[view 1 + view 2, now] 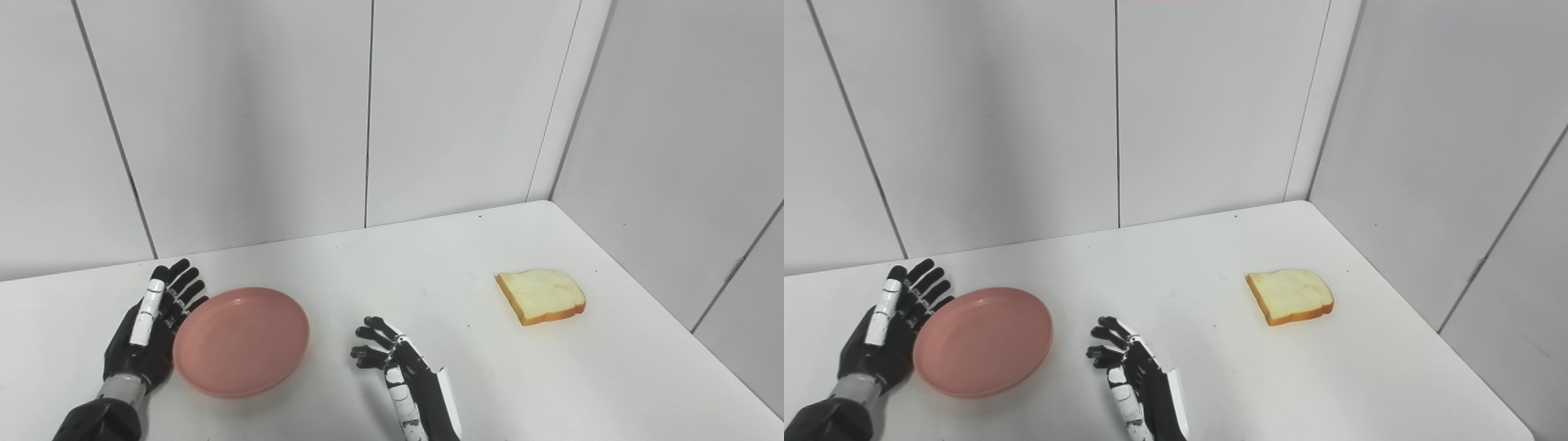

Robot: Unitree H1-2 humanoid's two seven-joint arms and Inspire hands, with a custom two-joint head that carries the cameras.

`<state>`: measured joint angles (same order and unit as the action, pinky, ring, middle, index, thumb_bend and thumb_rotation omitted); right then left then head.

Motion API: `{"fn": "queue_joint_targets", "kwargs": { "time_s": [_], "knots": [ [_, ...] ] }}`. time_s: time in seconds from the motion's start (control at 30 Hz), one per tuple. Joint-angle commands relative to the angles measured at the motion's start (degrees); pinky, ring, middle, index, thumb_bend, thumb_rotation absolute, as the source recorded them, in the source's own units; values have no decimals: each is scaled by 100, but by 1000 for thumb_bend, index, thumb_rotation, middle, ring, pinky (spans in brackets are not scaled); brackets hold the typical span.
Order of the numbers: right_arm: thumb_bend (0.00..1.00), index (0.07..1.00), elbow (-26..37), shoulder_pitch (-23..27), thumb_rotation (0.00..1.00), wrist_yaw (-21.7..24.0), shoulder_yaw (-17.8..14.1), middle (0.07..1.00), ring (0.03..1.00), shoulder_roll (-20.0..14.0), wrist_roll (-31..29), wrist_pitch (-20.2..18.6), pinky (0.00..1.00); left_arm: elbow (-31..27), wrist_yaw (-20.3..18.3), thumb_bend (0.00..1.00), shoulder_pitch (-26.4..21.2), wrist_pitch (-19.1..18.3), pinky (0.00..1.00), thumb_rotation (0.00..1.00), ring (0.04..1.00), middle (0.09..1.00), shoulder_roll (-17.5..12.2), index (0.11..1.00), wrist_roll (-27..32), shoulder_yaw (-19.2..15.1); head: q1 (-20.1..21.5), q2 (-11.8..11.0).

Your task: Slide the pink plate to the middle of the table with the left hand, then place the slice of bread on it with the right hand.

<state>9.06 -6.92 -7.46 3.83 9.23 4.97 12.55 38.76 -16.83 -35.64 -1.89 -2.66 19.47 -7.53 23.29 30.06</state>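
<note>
The pink plate [242, 340] lies flat on the white table at the left. My left hand [153, 324] is open with fingers straight, its palm against the plate's left rim. My right hand [401, 367] is open and empty with fingers loosely curled, resting near the table's front middle, just right of the plate and apart from it. The slice of bread [542, 296] lies flat on the table at the right, well away from both hands. The same scene shows in the right eye view, with the plate [983, 340] and the bread [1291, 296].
The white table [429, 269] runs into a corner of white wall panels at the back and right. Its right edge [674, 318] drops off just beyond the bread.
</note>
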Motion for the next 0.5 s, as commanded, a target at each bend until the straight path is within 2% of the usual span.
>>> {"fn": "queue_joint_targets", "kwargs": {
  "time_s": [0.0, 0.17, 0.2, 0.3, 0.47],
  "knots": [
    [747, 806, 467, -14, 889, 49, -196, 825, 754, -152, -230, -472, 735, 45, -101, 769, -167, 32, 890, 676, 922, 915, -30, 843, 52, -22, 15, 2],
    [776, 818, 1270, 308, 881, 177, -693, 830, 763, -634, -388, -1369, 716, 242, -104, 777, -228, 107, 893, 665, 919, 910, -15, 839, 62, -38, 78, -57],
    [806, 823, 1370, 373, 865, 211, -763, 830, 774, -738, -438, -1505, 724, 287, -119, 775, -244, 130, 898, 666, 922, 913, -13, 835, 67, -43, 78, -57],
    [823, 835, 1660, 669, 848, 439, -997, 837, 786, -1378, -525, -1869, 729, 423, -165, 767, -286, 227, 905, 670, 929, 919, -16, 839, 67, -49, 61, -98],
    [820, 870, 1878, 958, 900, 808, -1187, 840, 798, -2382, -282, -2240, 742, 515, -154, 779, -316, 312, 900, 660, 921, 913, -4, 834, 42, -60, 20, -126]
  ]
}}
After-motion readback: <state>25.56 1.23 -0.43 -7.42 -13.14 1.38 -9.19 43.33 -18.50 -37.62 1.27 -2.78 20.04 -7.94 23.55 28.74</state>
